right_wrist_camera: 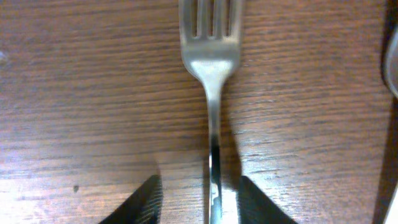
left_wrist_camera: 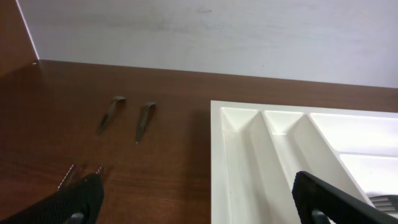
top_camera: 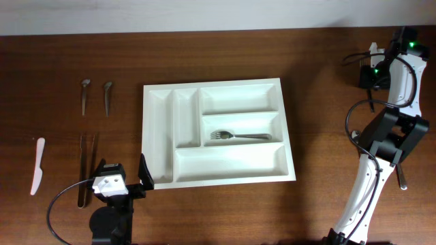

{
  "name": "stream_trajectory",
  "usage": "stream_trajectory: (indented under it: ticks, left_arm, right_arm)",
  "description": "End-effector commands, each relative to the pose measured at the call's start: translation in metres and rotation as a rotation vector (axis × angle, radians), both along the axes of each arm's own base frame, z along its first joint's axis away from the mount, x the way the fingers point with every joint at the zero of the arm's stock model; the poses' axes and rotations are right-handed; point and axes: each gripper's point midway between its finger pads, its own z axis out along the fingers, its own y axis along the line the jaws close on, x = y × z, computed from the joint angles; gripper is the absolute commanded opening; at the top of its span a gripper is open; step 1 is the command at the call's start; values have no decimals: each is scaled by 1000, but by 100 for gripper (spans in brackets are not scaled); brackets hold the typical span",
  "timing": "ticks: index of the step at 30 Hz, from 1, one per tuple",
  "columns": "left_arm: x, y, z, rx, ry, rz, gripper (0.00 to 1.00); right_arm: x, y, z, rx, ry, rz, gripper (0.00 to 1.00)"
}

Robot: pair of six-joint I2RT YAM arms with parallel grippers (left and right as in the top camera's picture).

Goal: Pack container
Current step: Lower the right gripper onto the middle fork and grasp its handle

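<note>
The white container lies in the middle of the table, with one metal fork in its middle crosswise compartment. A second fork lies on the bare wood at the far right. My right gripper is down over this fork's handle, one finger on each side, with a narrow gap still showing on both sides. From overhead the right arm hides most of this fork, and only its end shows. My left gripper stands wide open at the container's near left corner, holding nothing.
Two spoons lie left of the container, with two thin metal utensils below them. A white plastic knife lies at the far left. Another metal utensil lies just right of the fork on the table.
</note>
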Motion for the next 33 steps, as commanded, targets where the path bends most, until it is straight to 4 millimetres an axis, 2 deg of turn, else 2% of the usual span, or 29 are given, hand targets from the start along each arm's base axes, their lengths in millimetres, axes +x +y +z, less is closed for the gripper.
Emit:
stream_trajectory:
  ticks: [1, 27, 31, 33]
  left_arm:
    - [0, -3, -1, -3, 0, -14, 99]
    - [0, -3, -1, -4, 0, -14, 99]
    - [0, -3, -1, -4, 0, -14, 99]
    - [0, -3, -1, -3, 0, -14, 99]
  right_arm:
    - [-11, 0, -28, -8, 70, -6, 29]
    - [-10, -4, -28, -28, 67, -10, 11]
    - [-9, -5, -27, -29, 64, -10, 4]
    - [-9, -5, -28, -29, 65, -10, 4]
